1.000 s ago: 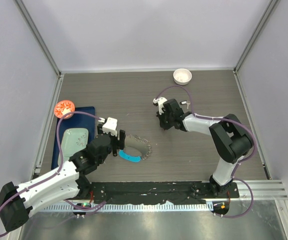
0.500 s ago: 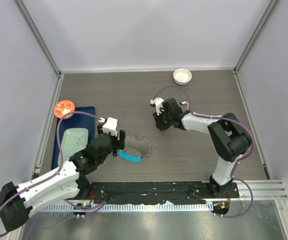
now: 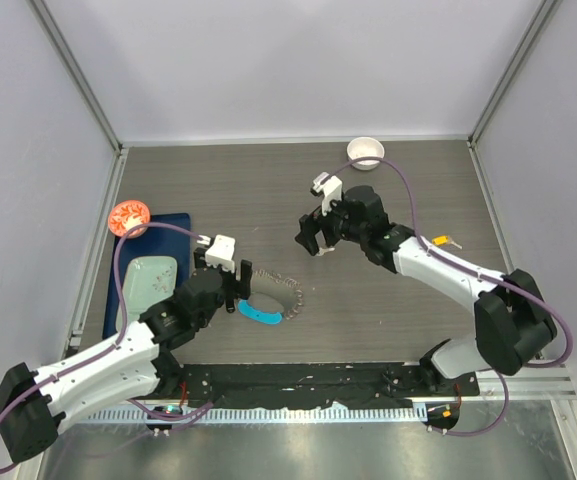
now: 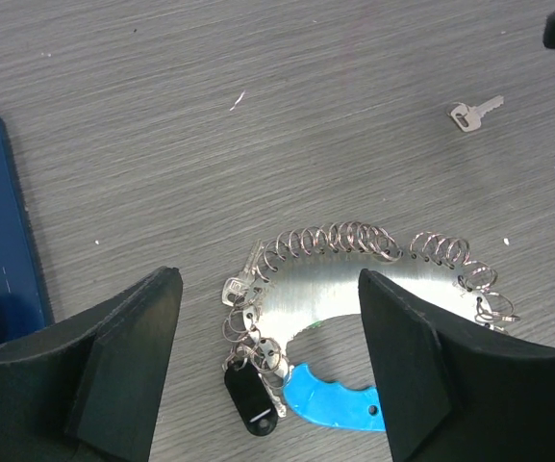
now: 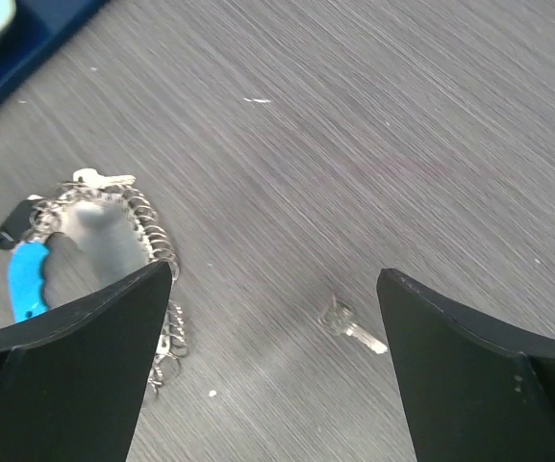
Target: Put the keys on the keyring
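Note:
The keyring lies flat on the table, a curved silver plate edged with small wire loops and ending in a blue plastic segment. A black-tagged key and a plain silver key hang from its loops. My left gripper hovers open right above it, touching nothing. One loose silver key lies on the bare wood between the spread fingers of my open right gripper, which holds nothing. From above, the right gripper sits to the upper right of the keyring. A yellow-tagged key lies farther right.
A small white bowl stands at the back. On the left lie a dark blue tray holding a pale green item, and an orange-red round object. Grey walls close off three sides.
My right gripper has gone from shut to wide open and its arm has swung up and back; a silver key now lies on the table under it. The left arm stayed put.

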You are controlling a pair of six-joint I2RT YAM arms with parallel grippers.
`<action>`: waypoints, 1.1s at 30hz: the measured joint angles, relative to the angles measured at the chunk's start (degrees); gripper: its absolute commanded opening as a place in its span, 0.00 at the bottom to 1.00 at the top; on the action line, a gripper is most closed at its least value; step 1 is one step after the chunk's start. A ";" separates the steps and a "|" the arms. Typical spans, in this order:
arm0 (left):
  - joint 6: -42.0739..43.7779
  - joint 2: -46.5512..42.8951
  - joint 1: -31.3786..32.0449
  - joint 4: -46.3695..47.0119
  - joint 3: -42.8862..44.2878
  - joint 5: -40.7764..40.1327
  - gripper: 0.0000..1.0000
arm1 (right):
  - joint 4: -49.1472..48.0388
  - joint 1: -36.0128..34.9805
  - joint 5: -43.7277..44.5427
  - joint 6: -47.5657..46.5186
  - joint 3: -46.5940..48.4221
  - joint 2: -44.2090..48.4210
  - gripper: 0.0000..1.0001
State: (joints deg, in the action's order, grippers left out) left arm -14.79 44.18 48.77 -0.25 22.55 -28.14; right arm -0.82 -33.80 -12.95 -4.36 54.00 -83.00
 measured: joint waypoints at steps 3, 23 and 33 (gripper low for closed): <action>-0.50 0.22 0.00 -0.04 0.00 -0.81 0.93 | -4.04 -1.29 -1.51 0.72 -2.49 1.25 0.98; -2.82 0.66 -0.04 0.70 -1.75 -8.35 0.99 | -3.04 -13.03 -3.85 3.89 2.71 -18.14 0.68; -2.82 1.90 -0.04 0.70 -1.75 -8.26 0.99 | -1.07 -13.38 -1.95 7.41 1.09 -18.14 0.62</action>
State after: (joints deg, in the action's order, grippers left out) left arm -17.61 46.09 48.73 0.45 20.80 -36.40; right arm -1.89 -47.18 -14.90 3.05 55.09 -101.14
